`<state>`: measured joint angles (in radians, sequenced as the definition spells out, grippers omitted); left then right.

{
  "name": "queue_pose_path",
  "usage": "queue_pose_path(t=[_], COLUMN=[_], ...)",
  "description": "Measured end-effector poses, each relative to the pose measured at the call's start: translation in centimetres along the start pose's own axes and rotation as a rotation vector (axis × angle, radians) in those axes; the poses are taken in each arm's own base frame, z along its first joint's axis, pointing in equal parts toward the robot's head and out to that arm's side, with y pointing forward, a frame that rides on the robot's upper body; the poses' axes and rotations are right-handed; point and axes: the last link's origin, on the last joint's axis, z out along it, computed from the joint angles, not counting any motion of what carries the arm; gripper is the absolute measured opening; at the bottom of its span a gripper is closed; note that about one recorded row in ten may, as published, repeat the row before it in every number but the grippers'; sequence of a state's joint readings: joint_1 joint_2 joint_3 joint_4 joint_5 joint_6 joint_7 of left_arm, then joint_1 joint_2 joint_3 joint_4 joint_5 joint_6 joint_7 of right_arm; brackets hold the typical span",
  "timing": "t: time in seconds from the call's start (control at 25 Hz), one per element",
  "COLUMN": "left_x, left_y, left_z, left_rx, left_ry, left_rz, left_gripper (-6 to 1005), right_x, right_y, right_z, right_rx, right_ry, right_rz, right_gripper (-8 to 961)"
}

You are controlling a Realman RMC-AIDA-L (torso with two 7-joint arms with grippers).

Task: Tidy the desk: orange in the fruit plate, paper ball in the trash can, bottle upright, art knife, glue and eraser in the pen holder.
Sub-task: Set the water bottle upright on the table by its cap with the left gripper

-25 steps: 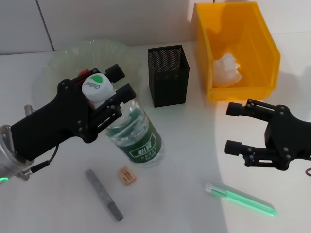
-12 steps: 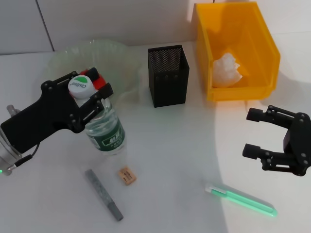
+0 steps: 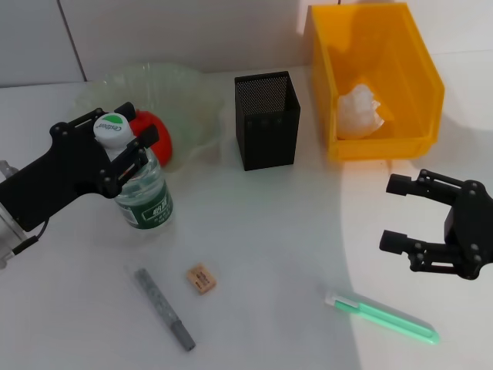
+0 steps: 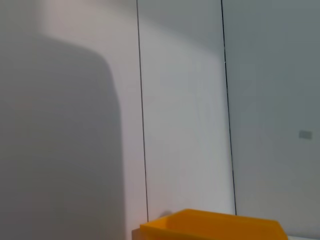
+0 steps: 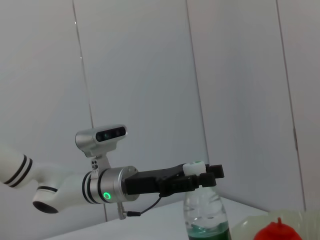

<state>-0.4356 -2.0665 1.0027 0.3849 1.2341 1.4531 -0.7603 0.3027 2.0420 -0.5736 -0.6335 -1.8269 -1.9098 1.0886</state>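
- Bottle (image 3: pixel 142 196) upright left of centre in head view, left gripper (image 3: pixel 125 142) clamped on its neck; right wrist view shows this side-on.
- Right gripper (image 3: pixel 400 213) at right, jaws apart, holding nothing.
- Orange (image 3: pixel 152 131) in fruit plate (image 3: pixel 192 96); paper ball (image 3: pixel 360 109) in trash can (image 3: pixel 420 92); pen holder (image 3: pixel 266 119) contents unclear.

The bottle (image 3: pixel 144 202) cap reads "C'estbon"; the eraser (image 3: pixel 200 278) marks are illegible.

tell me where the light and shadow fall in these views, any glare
Head view: a warm bright patch covers the table on the right side under the right gripper, with a curved edge; the trash can casts a shadow on the wall. Left wrist view: a broad soft shadow darkens the wall. Right wrist view: even light, no glare on the bottle.
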Motion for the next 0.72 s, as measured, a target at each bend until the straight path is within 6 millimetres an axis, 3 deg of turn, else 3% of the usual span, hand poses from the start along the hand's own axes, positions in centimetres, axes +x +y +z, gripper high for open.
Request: queue_pose_path(t=[0.72], left_x=[-0.8], left_y=[-1.2], left_z=[0.3], left_rx=[0.073], left_ry=[-0.064], left_rz=[0.017], left_gripper=[423], right_x=[-0.1], right_y=[-0.8], right_z=[1.2], right_rx=[0.0], right_ry=[0.019], right_rz=[-0.012], right_gripper=[824])
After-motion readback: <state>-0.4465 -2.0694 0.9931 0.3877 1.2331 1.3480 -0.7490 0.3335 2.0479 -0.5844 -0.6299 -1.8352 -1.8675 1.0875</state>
